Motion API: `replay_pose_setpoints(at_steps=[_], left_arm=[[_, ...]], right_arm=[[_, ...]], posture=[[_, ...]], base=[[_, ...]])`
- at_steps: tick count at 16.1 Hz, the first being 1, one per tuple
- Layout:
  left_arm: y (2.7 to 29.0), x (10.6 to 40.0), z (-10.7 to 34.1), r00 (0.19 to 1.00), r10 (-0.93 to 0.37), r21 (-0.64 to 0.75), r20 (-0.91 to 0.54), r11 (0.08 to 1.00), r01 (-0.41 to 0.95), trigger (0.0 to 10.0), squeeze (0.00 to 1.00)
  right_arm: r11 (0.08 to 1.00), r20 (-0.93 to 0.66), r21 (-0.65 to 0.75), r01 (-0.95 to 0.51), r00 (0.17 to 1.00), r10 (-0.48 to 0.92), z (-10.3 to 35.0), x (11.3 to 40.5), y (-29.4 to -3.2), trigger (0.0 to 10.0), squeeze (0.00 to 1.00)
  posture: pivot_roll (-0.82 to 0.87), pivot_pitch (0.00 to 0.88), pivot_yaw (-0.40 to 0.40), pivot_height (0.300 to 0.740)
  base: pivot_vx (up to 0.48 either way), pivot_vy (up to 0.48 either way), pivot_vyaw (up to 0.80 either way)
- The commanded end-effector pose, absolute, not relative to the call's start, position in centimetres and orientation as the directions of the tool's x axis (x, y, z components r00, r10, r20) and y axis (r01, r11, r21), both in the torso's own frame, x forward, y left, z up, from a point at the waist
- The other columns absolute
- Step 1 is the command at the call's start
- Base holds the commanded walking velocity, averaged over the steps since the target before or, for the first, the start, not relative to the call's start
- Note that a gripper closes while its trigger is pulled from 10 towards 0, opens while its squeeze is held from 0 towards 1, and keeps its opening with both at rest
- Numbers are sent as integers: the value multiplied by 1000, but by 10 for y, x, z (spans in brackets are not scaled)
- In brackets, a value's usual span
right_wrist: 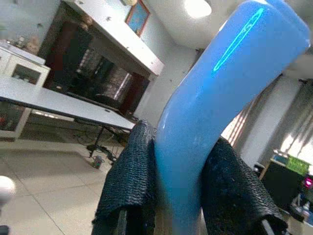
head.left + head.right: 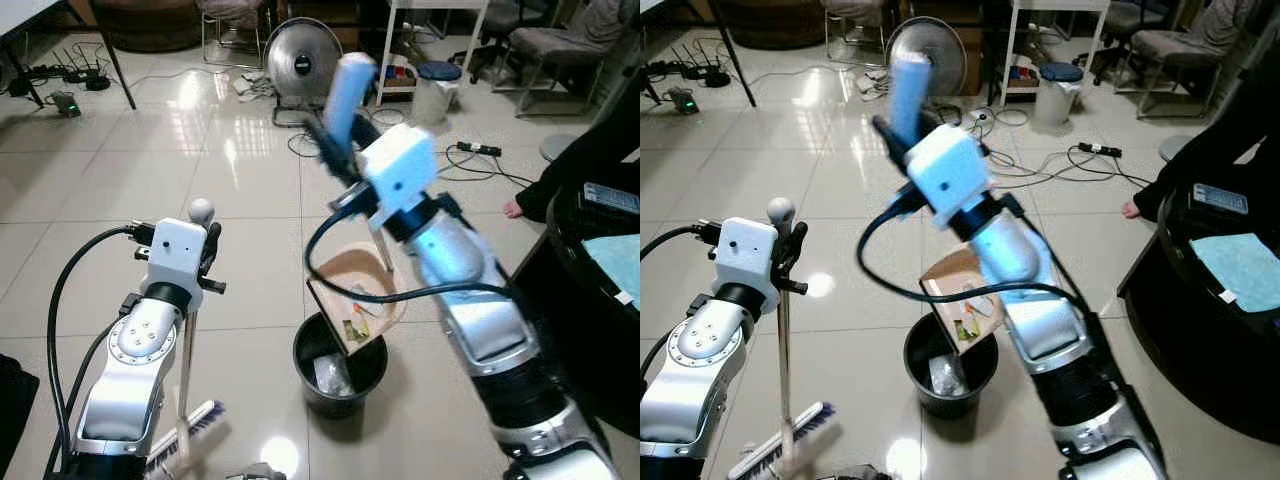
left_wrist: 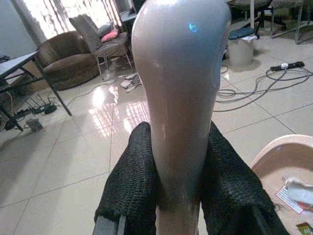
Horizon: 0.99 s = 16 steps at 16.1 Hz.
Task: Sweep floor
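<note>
My left gripper (image 2: 207, 252) is shut on the upright broom handle (image 2: 201, 211), just below its rounded grey top (image 3: 181, 73). The broom's brush (image 2: 188, 428) rests on the tiles by my left arm. My right gripper (image 2: 336, 150) is raised and shut on the blue dustpan handle (image 2: 348, 85), whose black fingers (image 1: 132, 176) press it from both sides. The beige dustpan (image 2: 362, 282) hangs tilted over the black bin (image 2: 303, 352), with scraps of litter (image 2: 356, 323) at its lower edge. Some crumpled litter lies inside the bin.
A floor fan (image 2: 303, 62), a small white bin (image 2: 435, 92) and a power strip with loose cables (image 2: 478, 150) are on the tiles ahead. A person's bare foot (image 2: 512, 208) and a dark round table (image 2: 585, 265) are at the right.
</note>
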<state>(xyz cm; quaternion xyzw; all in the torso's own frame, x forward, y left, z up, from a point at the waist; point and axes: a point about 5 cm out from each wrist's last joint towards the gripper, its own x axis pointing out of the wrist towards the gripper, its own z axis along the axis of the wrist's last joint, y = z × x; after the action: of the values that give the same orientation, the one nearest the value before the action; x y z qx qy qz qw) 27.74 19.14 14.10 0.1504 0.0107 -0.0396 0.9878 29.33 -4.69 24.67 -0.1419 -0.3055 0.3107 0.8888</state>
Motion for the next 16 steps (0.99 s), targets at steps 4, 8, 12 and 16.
replay_pose_setpoints(at_steps=[4,8,12,16], left_arm=[[190,280,151,997,-81,325,15,943,72,10000,0],[190,282,151,997,-81,326,15,943,72,10000,0],[190,283,152,996,-82,329,22,942,70,10000,0],[184,287,168,992,-116,271,47,957,99,10000,0]], right_arm=[[643,369,-524,-558,532,762,231,279,-24,10000,0],[621,343,-569,-540,531,775,227,280,-21,10000,0],[660,340,-592,-462,600,724,234,295,-33,10000,0],[856,541,-205,-475,674,503,291,298,-55,10000,0]], posture=[[79,24,1,740],[81,25,1,740],[86,21,-2,740],[83,17,-1,740]], base=[[0,0,0],[0,0,0],[0,0,0],[0,0,0]])
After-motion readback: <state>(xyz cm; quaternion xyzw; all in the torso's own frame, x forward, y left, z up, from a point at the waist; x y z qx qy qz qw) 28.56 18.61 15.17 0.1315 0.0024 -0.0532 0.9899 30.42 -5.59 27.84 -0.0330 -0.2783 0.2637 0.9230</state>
